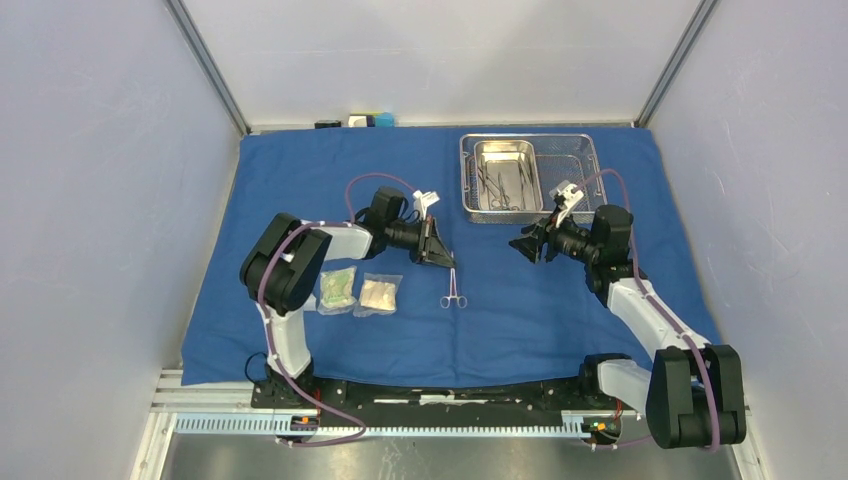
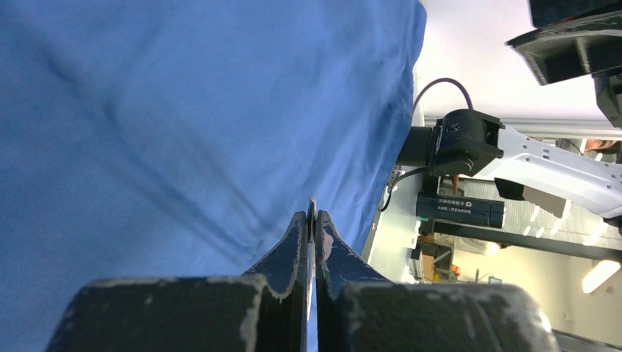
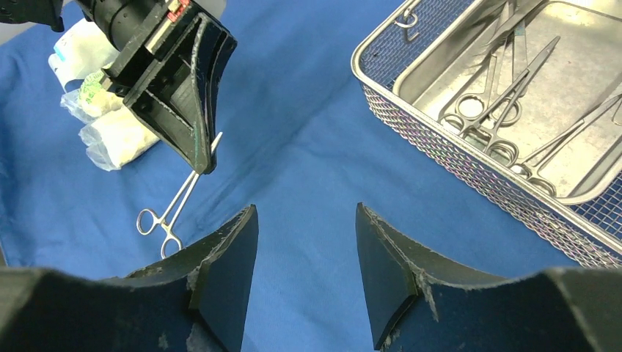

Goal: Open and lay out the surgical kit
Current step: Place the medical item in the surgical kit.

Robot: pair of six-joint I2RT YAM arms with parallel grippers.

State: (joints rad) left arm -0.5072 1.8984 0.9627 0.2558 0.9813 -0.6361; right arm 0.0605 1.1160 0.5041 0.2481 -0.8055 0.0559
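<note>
One forceps [image 1: 453, 290] hangs tip-pinched in my closed left gripper [image 1: 443, 258], rings low over the cloth [image 1: 520, 320], seemingly for laying beside the packets [image 1: 380, 294]. My right gripper [image 3: 306, 211] gapes empty near the tray [image 1: 572, 175].

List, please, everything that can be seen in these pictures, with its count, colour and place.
cloth wrap: one, blue, spread flat over the table
mesh tray: one, steel, on the cloth's far right part
inner pan: one, steel, in the tray's left part
instruments in the pan: several, silver, exact count unclear
single instrument: one, silver, near the cloth's centre, its tip in the left gripper
packets: three, clear, on the cloth beside the left arm
small items: about three, black, white and blue, beyond the cloth's far edge, too small to name
left gripper: one, black, shut on the single instrument
right gripper: one, black, open and empty, over the cloth near the tray
</note>
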